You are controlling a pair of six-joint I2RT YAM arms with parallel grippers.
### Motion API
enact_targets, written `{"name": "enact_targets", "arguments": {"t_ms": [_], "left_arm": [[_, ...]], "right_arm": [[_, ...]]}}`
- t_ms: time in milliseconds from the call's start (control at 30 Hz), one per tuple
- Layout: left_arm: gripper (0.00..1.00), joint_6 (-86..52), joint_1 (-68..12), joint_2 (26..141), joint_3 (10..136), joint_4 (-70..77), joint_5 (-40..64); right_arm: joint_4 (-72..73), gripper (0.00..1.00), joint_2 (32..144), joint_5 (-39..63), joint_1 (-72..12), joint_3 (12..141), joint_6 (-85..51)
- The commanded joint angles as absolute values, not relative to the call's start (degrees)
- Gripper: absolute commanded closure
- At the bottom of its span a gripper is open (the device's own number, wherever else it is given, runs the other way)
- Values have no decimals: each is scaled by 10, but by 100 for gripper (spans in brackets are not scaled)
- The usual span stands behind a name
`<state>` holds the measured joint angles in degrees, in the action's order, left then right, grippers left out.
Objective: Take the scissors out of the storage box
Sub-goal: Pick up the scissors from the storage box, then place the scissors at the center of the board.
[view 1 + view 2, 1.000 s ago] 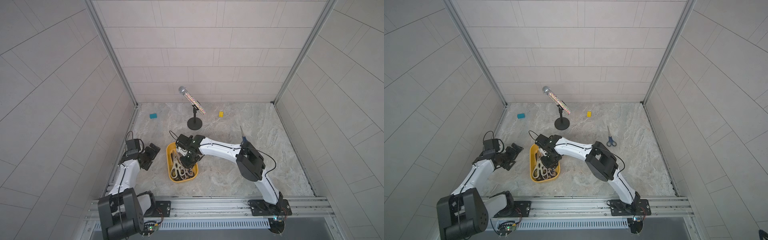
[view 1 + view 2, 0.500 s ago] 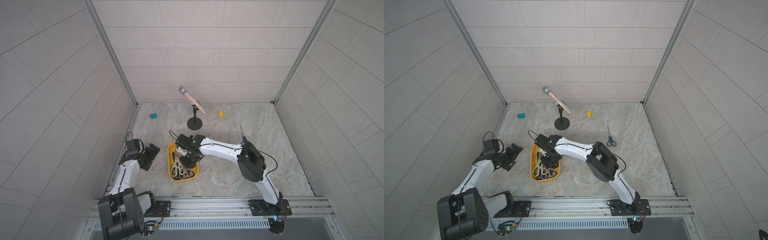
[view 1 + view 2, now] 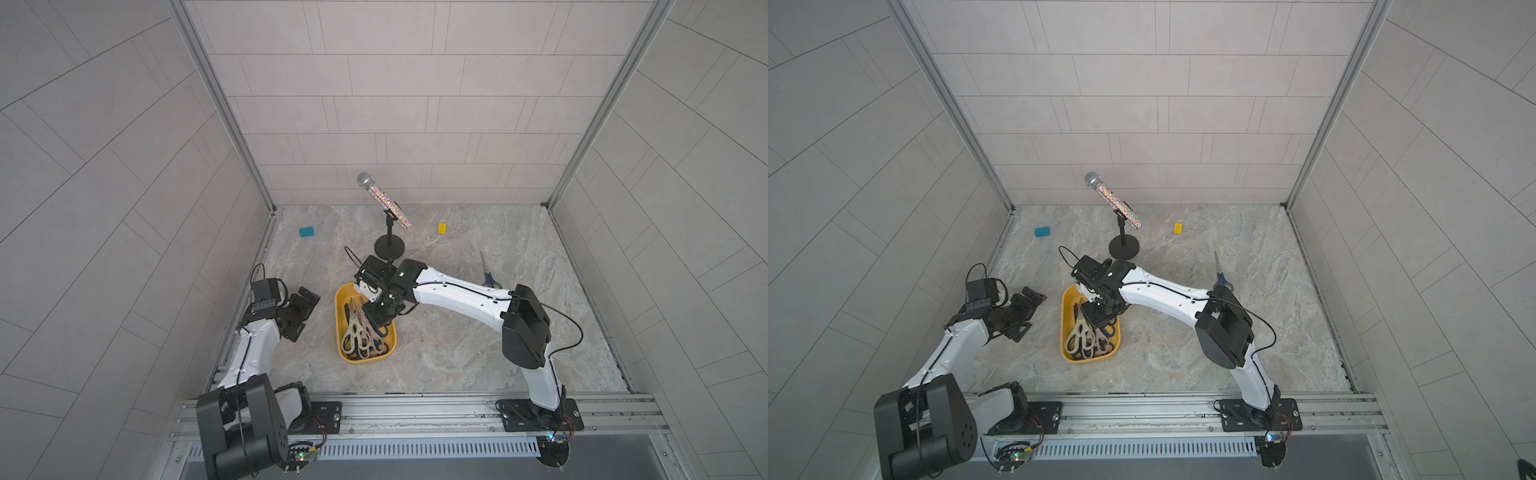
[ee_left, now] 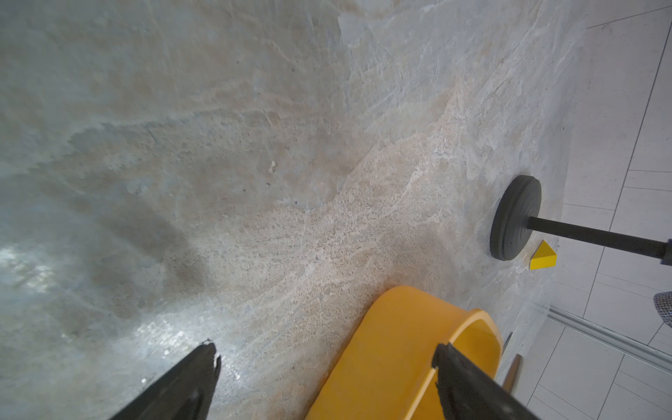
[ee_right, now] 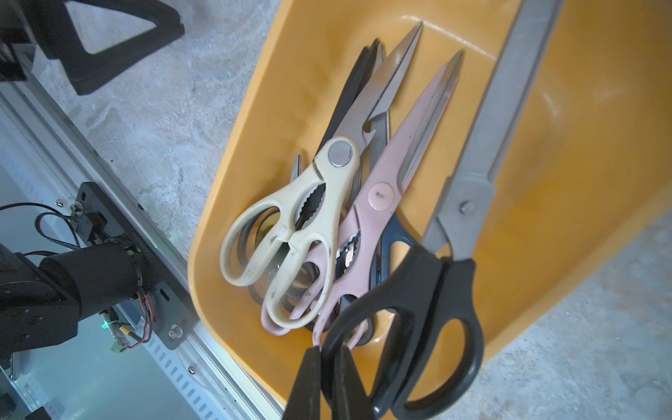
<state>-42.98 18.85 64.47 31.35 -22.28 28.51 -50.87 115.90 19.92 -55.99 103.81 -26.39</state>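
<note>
Clamps right tool (image 5: 325, 360) on black-handled scissors (image 5: 462, 203) over storage box (image 5: 254, 91); holds left tool (image 4: 325, 351) wide apart beside it.

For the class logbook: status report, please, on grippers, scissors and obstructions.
Right gripper shut on black-handled scissors by handle loop, over storage box. Left gripper open, beside box. Pink scissors just under that handle.

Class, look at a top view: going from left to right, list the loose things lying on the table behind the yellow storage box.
Teal block → microphone stand → small yellow block → blue-handled scissors.
</note>
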Motion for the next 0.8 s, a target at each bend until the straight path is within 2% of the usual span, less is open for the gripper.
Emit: {"name": "enact_targets", "arguments": {"t_ms": [0, 200, 400, 600, 767], "left_arm": [[0, -432, 192, 648, 306, -219, 284], [0, -426, 191, 648, 309, -229, 284], [0, -418, 181, 644, 314, -244, 282], [0, -377, 134, 647, 341, -284, 244], [0, -359, 106, 643, 359, -312, 212]], "right_arm": [[-519, 100, 1093, 179, -545, 1029, -272], [-520, 100, 1023, 163, -467, 965, -275], [-524, 100, 989, 152, -334, 903, -254], [-526, 100, 1001, 130, -226, 879, -225], [-532, 100, 1032, 84, -202, 889, -184]]}}
